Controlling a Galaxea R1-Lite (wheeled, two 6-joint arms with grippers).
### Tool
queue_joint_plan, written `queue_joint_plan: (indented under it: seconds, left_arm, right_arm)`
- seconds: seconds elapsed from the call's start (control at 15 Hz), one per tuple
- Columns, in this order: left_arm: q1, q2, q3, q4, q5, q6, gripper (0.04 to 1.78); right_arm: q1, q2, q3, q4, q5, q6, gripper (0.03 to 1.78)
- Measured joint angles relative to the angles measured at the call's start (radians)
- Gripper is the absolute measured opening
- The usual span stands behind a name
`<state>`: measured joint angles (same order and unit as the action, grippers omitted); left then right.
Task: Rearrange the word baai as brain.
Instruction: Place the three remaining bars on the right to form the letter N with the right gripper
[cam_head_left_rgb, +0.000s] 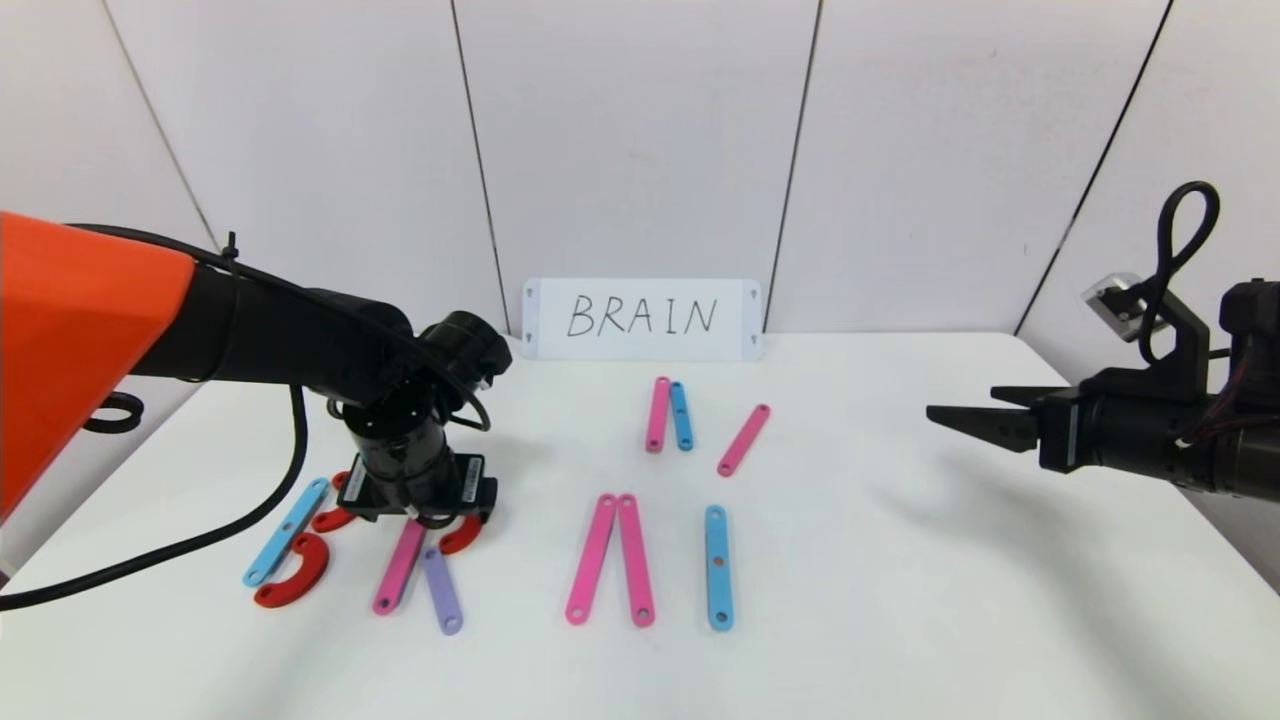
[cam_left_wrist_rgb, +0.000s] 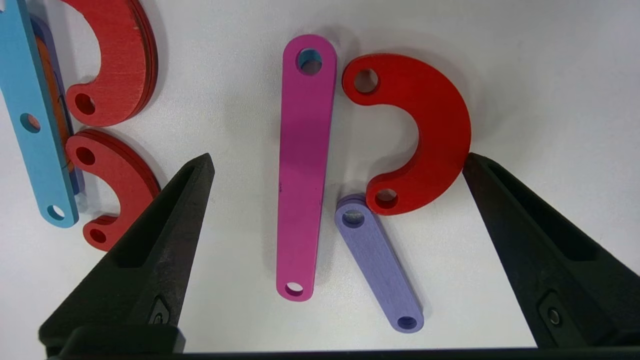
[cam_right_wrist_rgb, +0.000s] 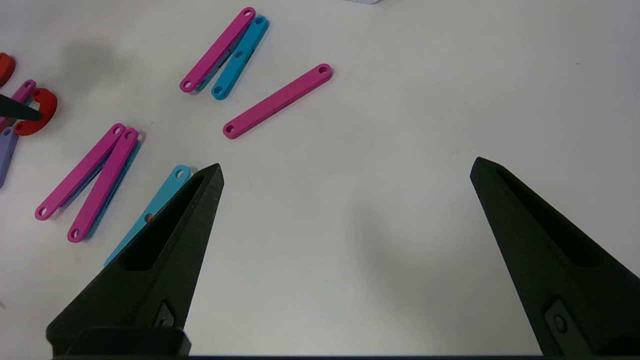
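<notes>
Spread wide, the left end effector is held low over the pink bar, red curve and purple bar on the counter, while the right end effector, also spread, is kept apart at the right.

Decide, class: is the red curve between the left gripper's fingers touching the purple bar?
Touching. In the left wrist view the red curve's lower end overlaps the top end of the purple bar, with no gap visible.

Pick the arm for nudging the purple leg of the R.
Left. Its open tool hangs right above the R, straddling the purple bar and red curve. The right tool hovers far off.
</notes>
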<state>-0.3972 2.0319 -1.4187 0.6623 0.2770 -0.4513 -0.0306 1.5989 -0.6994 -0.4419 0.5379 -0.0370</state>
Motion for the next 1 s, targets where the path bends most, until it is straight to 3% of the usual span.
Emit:
queue_joint_plan:
  seconds: [1.0]
  left_arm:
    - [-0.016,-0.007,0.010,0.119,0.011,0.003,1.74]
  right_arm:
    - [0.000,-0.002,0.000,0.000,0.000,0.001,1.73]
